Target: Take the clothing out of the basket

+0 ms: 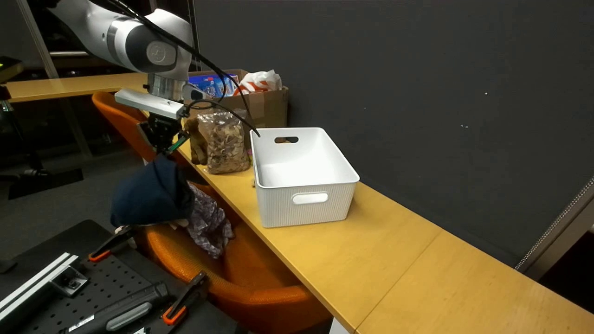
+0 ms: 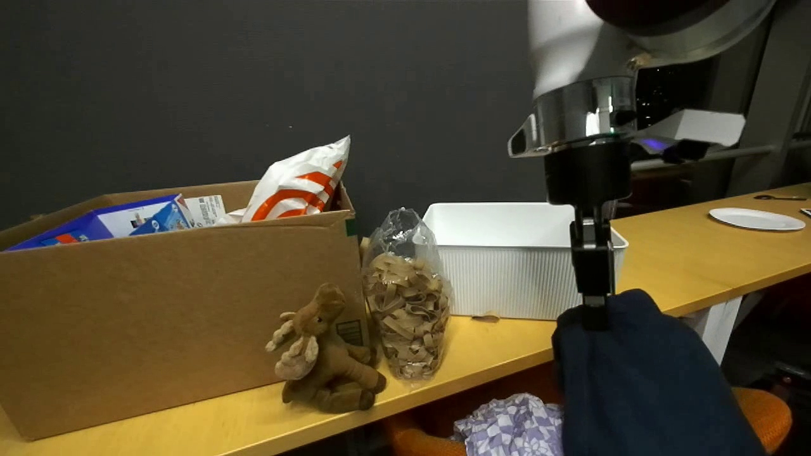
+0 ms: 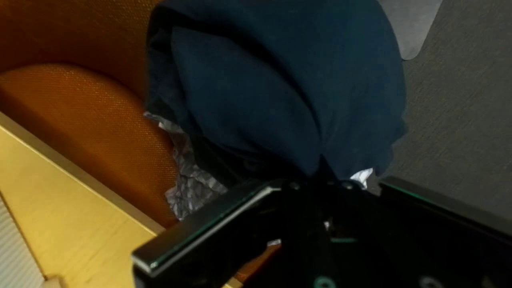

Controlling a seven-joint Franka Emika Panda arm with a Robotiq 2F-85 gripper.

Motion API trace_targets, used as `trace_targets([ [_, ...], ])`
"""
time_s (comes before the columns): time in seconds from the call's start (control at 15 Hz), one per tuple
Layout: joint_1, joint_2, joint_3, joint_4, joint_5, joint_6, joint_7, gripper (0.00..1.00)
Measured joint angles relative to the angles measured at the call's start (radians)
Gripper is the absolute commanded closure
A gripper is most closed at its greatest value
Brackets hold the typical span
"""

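Observation:
My gripper (image 1: 163, 150) is shut on a dark navy piece of clothing (image 1: 151, 192), which hangs below the fingertips beside the table, over an orange chair. In the wrist view the navy cloth (image 3: 256, 92) bunches up where the fingers meet. A purple-and-white patterned cloth (image 2: 513, 424) lies on the chair, partly covered by the navy one. The white basket (image 1: 308, 206) stands upright on the table; its bare white floor and inner walls show in an exterior view. Whether the navy cloth's underside touches the chair or the patterned cloth is hard to tell.
Beside the basket stand a clear bag of brown strips (image 2: 408, 310), a plush moose (image 2: 332, 361) and a cardboard box (image 2: 190, 323). The orange chair (image 1: 260, 297) sits against the table edge. A black perforated plate (image 1: 106, 283) with clamps is at the near left.

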Motion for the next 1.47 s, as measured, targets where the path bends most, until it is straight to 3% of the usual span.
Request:
trace_targets([
  [0.13,0.004,0.039,0.024,0.023,0.001,-0.006,-0.063,0.97],
  [0.2,0.005,0.056,0.035,0.031,0.001,-0.007,-0.09,0.73],
  [0.27,0.006,0.071,0.044,0.04,0.001,-0.011,-0.114,0.63],
  [0.6,0.005,0.105,0.055,0.071,-0.008,-0.019,-0.161,0.29],
  [0.87,0.015,0.103,0.034,0.099,-0.186,-0.003,-0.064,0.01],
  [1.47,0.061,-0.008,-0.027,0.137,-0.56,0.051,0.331,0.0],
])
